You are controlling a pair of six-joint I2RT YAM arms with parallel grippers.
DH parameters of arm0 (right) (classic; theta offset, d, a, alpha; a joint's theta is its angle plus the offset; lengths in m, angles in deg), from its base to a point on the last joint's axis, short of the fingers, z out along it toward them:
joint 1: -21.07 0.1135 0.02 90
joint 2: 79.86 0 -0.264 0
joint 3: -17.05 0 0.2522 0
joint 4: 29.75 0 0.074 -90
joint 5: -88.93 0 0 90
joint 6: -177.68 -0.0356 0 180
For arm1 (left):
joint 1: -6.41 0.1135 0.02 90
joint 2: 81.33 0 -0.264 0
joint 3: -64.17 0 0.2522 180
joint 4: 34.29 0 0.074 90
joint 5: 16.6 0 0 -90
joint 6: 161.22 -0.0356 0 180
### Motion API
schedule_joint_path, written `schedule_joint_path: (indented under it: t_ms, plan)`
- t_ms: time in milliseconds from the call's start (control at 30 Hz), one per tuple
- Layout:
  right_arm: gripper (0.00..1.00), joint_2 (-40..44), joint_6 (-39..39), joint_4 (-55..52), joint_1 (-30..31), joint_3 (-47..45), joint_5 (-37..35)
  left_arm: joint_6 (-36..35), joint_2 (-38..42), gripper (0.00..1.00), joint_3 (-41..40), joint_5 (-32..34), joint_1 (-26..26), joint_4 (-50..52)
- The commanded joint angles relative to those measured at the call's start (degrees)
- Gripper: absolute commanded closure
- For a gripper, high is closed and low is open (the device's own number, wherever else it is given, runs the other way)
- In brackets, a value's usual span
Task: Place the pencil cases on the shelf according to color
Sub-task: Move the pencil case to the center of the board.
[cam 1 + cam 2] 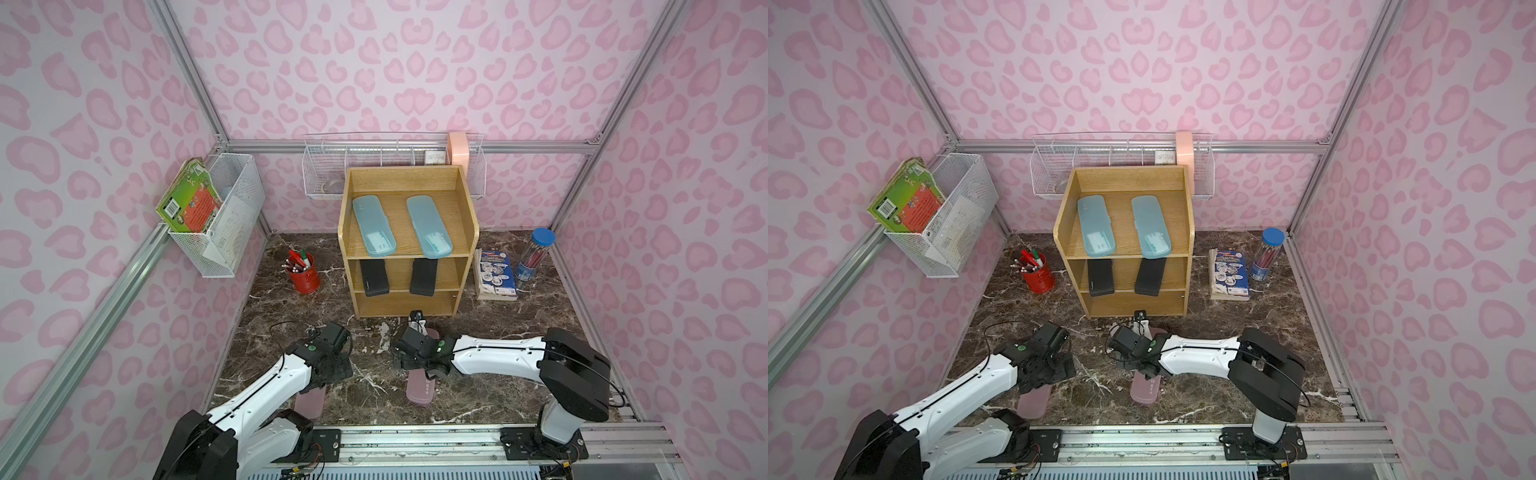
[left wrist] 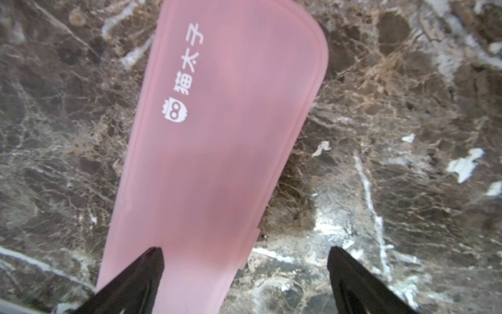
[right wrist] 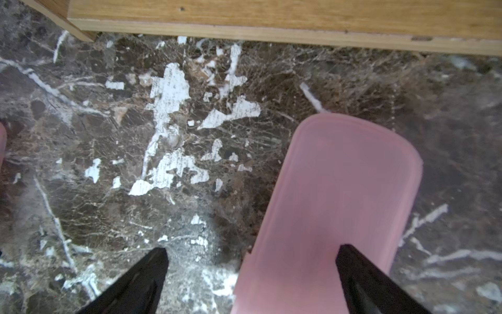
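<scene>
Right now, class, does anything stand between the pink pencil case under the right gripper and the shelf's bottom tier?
Nothing visible does. The pink pencil case lies on the marble table before the shelf; only bare marble separates them, and the bottom tier looks empty. The right gripper hangs open over the case.

Shelf (image 1: 467,216) bottom tier open-fronted; pink case (image 1: 419,390) on floor (image 1: 498,328) near its front. Red pen cup (image 1: 305,276), book stack (image 1: 496,276) flank sides.

Both arms rise from the worktop's near edge and bend low, the left arm (image 1: 266,386) angled forward, the right arm (image 1: 498,353) stretched sideways toward the middle, wrists tipped down, left gripper (image 2: 244,250) and right gripper (image 3: 252,248) both with jaws spread wide
</scene>
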Motion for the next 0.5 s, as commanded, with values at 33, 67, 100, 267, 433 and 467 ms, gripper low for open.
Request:
schedule_joint_path:
  t_ms: [33,67,100,267,433,467]
  plan:
    - [0.00,0.26,-2.02,-5.22,0.03,-1.32,-0.07,-0.51,-2.63,0.01,-0.63,-9.90,0.05,-4.82]
    - [0.00,0.62,-2.44,-5.84,-0.01,-1.79,-0.37,-0.19,-3.40,0.01,-0.31,-10.80,0.10,-5.06]
    - [0.00,1.31,-2.81,-6.21,-0.02,-2.71,-0.77,-0.13,-4.33,0.02,0.10,-11.76,0.13,-5.38]
    - [0.00,6.90,-2.48,-5.09,-1.05,-7.82,-1.72,1.46,-6.16,0.02,1.64,-14.80,-0.61,-8.21]
    - [0.00,17.13,0.37,1.88,-0.94,-12.85,-1.46,1.10,-3.24,0.02,9.59,-15.13,-3.72,-3.16]
    - [0.00,19.05,0.32,1.96,-0.78,-13.49,-1.51,1.05,-1.96,0.02,10.92,-13.91,-4.21,-1.65]
